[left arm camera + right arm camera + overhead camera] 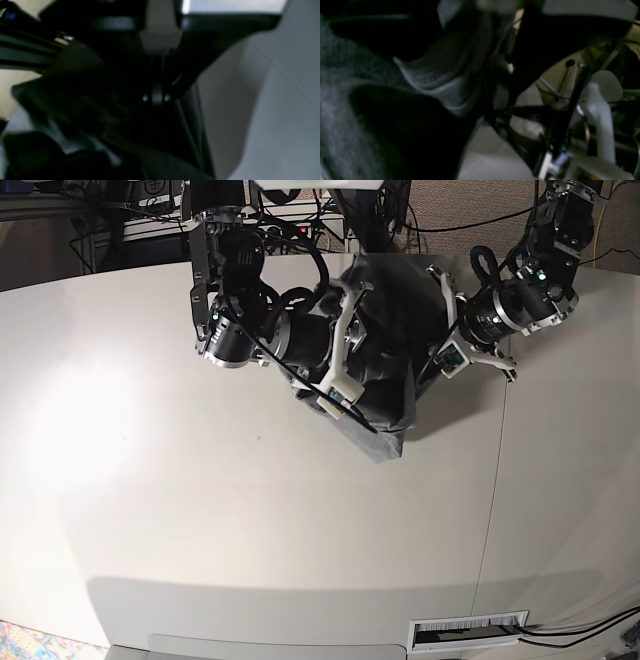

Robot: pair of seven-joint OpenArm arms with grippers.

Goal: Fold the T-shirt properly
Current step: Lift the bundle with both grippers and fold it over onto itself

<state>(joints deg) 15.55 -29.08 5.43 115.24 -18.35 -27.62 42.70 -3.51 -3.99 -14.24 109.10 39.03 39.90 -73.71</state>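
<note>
The T-shirt sits bunched in a dark grey heap at the upper middle of the base view, on the far part of the white table, with one corner hanging down toward the frame's centre. Both my arms reach into it from either side.

My left gripper, on the right of that view, has its jaws pressed together on the T-shirt's edge; in the left wrist view the closed fingers meet at the middle of the frame with dark cloth draped below and to the left (the picture is blurred and dim).

My right gripper, on the left of the base view, is buried in the folds. In the right wrist view grey cloth fills the left half and a hem runs across the upper middle, but I cannot tell whether those jaws hold anything.
</note>
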